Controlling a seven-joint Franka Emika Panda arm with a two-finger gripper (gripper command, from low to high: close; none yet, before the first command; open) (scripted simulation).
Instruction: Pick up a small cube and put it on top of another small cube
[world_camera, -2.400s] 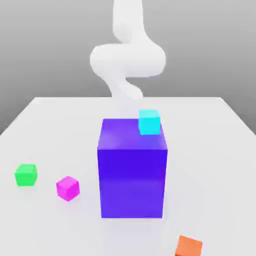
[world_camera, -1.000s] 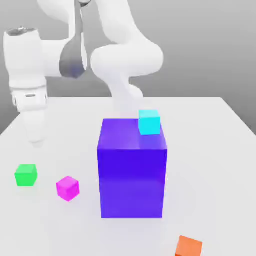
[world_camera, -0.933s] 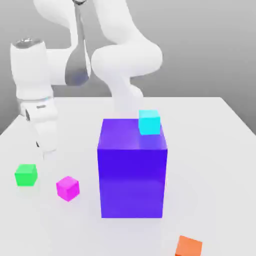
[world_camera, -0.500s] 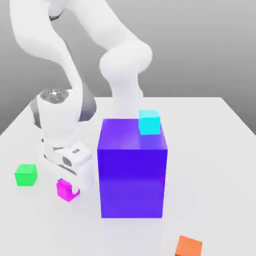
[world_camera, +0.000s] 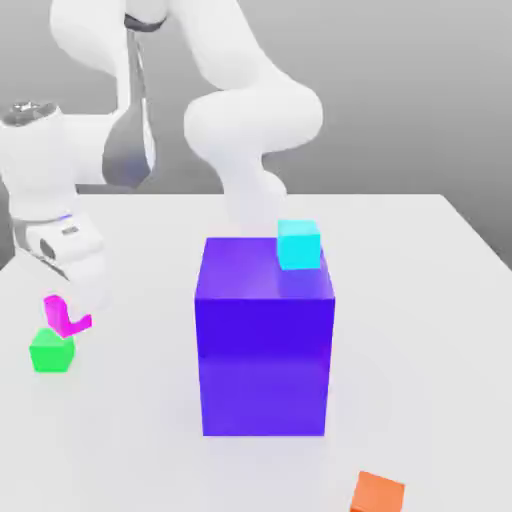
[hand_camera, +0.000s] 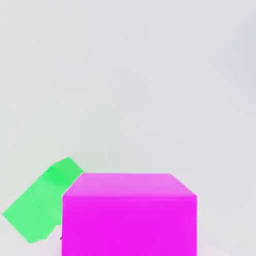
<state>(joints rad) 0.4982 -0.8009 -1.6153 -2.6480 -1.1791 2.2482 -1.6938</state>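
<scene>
Gripper (world_camera: 72, 308): clamped on the magenta cube, raised, close over the green cube's spot.
White table (world_camera: 430, 350): below the gripper, reaching out on every side of it.
Purple block (world_camera: 264, 350): off to the exterior view's right of the gripper, apart from it.
Magenta cube (world_camera: 54, 314): between the fingers, off the table, looks tilted in the exterior view.
Green cube (world_camera: 50, 356): on the table, just below the gripper; in the hand view it shows beside the held cube, turned differently.
Cyan cube (world_camera: 299, 245): on top of the block, well apart from the gripper.
Orange cube (world_camera: 378, 494): well apart from the gripper, nearer the camera, toward the exterior view's right.
Risk, offset: lowering off-centre could catch the green cube's edge and push it, or leave the top cube to slide off.
Risk, tilt: letting go while the cube is tilted or too high could make it land on an edge and tip.
Hidden: fingers cover part of the magenta cube; gap to green hard to judge, contact can't tell.
Cut off: orange cube by the exterior frame edge, magenta by the hand view's.
</scene>
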